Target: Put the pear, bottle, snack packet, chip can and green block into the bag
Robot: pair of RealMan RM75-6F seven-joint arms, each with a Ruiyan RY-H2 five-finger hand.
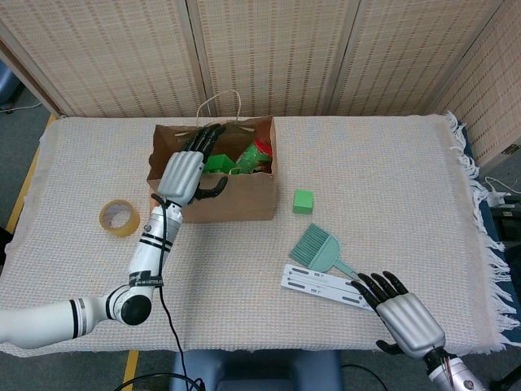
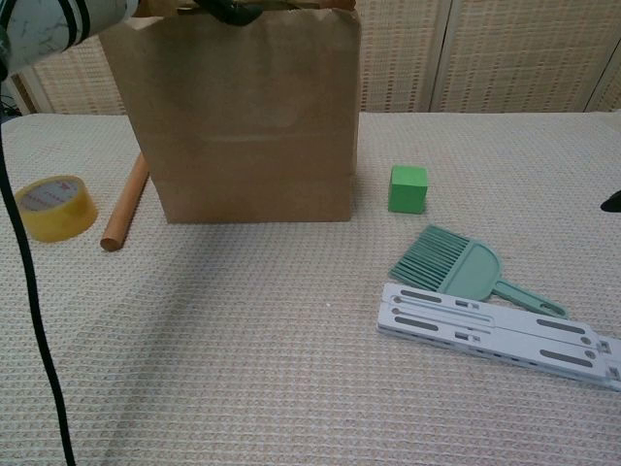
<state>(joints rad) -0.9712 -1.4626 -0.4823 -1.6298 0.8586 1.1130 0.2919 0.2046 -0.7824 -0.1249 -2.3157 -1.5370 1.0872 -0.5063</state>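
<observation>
Right hand (image 1: 404, 316): nearest the camera, at the table's front edge, well apart from the bag; fingers spread, holding nothing, fingertips just beside the white slotted bar (image 1: 323, 287).
White slotted bar: lies flat on the woven cloth (image 1: 391, 187), in front and to the right of the bag; no readable print on it.
Teal hand brush (image 1: 321, 250): lies touching the bar's far edge, bristles pointing toward the bag.
Tape roll (image 1: 120, 217): yellow, flat on the cloth to the left of the bag; red printing on its band shows in the chest view but is too small to read.
Wooden rod (image 2: 124, 203): between tape roll and bag, seen in the chest view.
Green block (image 1: 303, 200): on the cloth just to the right of the bag, outside it, far from both hands.
Bag (image 1: 232, 198): brown paper, upright, mouth open, no print visible.
Left hand (image 1: 186, 169): over the bag's open mouth, fingers stretched apart, released, gripping nothing.
Green item (image 1: 216, 161): bright green piece inside the bag, just beside the left hand's fingertips; its identity is unclear.
Red-and-green contents (image 1: 258, 155): deeper in the bag's right side; any labels unreadable.
</observation>
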